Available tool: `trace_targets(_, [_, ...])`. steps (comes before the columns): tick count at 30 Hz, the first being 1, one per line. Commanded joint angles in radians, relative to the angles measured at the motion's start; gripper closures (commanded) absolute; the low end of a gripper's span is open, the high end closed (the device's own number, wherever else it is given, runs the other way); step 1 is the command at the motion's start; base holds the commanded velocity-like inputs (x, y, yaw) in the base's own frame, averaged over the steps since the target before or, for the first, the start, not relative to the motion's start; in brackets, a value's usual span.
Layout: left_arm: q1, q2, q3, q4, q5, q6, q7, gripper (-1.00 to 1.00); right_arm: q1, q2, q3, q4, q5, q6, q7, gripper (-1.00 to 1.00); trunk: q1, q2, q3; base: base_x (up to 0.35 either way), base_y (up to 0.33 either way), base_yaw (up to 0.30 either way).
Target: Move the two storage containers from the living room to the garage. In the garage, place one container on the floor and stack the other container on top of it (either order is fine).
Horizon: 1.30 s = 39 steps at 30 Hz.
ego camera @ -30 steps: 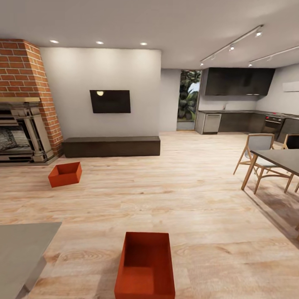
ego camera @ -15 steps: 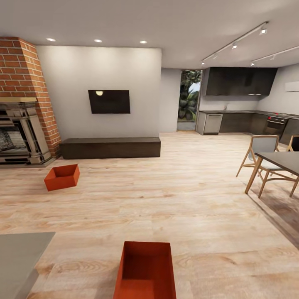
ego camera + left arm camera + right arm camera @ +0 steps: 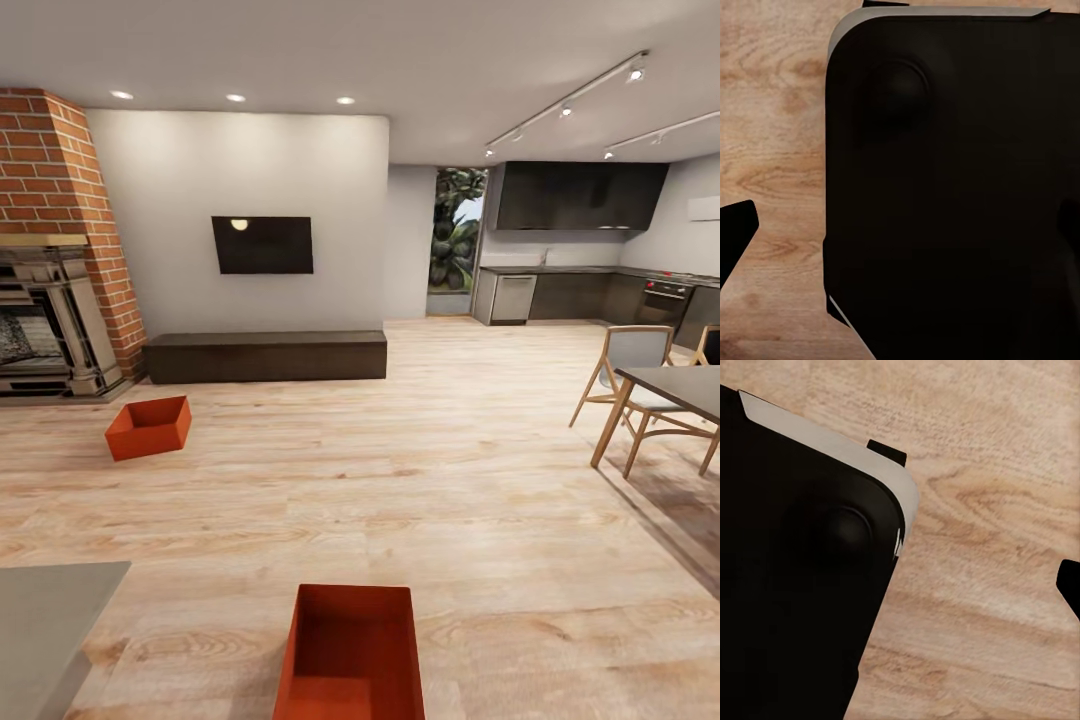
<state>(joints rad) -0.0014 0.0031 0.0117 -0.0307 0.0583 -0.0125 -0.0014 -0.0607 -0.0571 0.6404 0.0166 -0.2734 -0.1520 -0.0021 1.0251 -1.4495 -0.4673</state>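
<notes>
I'm approaching the first pickup: one lidless orange-red rectangular bin point(image 3: 350, 655) sits at six o'clock on the light wood-plank floor point(image 3: 480, 500), its twin point(image 3: 149, 427) at ten; gripper openings I cannot tell.

large black rounded body point(image 3: 952, 195) with pale grey edge | light wood-plank floor point(image 3: 772, 150) beside it | small dark tip point(image 3: 733, 232) at frame edge

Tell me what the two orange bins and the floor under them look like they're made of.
Near container and far container: probably matte plastic, given the even orange-red colour and thin walls without shine. Floor: light wood planks, showing grain and seams, with a faint satin sheen.
</notes>
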Motion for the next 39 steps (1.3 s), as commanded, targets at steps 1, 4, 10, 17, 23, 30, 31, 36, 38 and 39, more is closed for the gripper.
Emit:
trace_targets(1, [0.0,0.0,0.001,-0.001,0.006,-0.001,0.0,-1.0,-0.001,0.0,0.009,0.002,-0.009,-0.004,0.0,-1.0,0.0,0.0,-0.001,0.0,0.0,0.0])
trace_targets(4, [0.0,0.0,0.001,0.0,0.006,-0.001,0.0,-1.0,-0.001,0.0,0.009,0.002,-0.009,-0.004,0.0,-1.0,0.0,0.0,-0.001,0.002,0.007,0.0])
trace_targets(10, [0.0,0.0,0.001,0.0,0.006,-0.001,0.0,-1.0,-0.001,0.0,0.009,0.002,-0.009,-0.004,0.0,-1.0,0.0,0.0,-0.001,0.056,0.212,0.0])
trace_targets(17, [0.0,0.0,0.001,0.0,0.006,-0.001,0.0,-1.0,-0.001,0.0,0.009,0.002,-0.009,-0.004,0.0,-1.0,0.0,0.0,-0.001,0.014,0.051,0.0])
trace_targets(23, [0.0,0.0,0.001,0.0,0.006,-0.001,0.0,-1.0,0.0,0.0,0.009,0.002,-0.009,-0.004,-0.001,-1.0,0.0,0.0,-0.001,0.0,0.001,-0.141])
trace_targets(30, [0.0,0.0,0.001,0.0,0.006,-0.001,0.0,-1.0,-0.001,0.0,0.009,0.002,-0.009,-0.004,-0.001,-1.0,0.0,0.0,-0.001,0.0,0.0,-0.062])
trace_targets(31, [0.0,0.0,0.001,0.0,0.006,-0.001,0.0,-1.0,-0.001,0.0,0.009,0.002,-0.009,-0.004,-0.001,-1.0,0.0,0.0,-0.001,0.0,0.0,-0.005])
trace_targets(36, [0.0,0.0,0.001,0.0,0.006,-0.001,0.0,-1.0,-0.001,0.0,0.009,0.002,-0.009,-0.003,-0.001,-1.0,0.0,0.0,-0.001,0.0,0.0,-0.001])
trace_targets(38, [0.0,0.0,0.001,0.0,0.006,-0.001,0.0,-1.0,-0.001,0.0,0.009,0.002,-0.009,-0.003,-0.001,-1.0,0.0,0.0,-0.001,0.0,0.0,0.0])
trace_targets(39, [0.0,0.0,0.001,0.0,0.006,-0.001,0.0,-1.0,-0.001,0.0,0.009,0.002,-0.009,-0.003,-0.001,-1.0,0.0,0.0,-0.001,0.0,0.0,0.0])
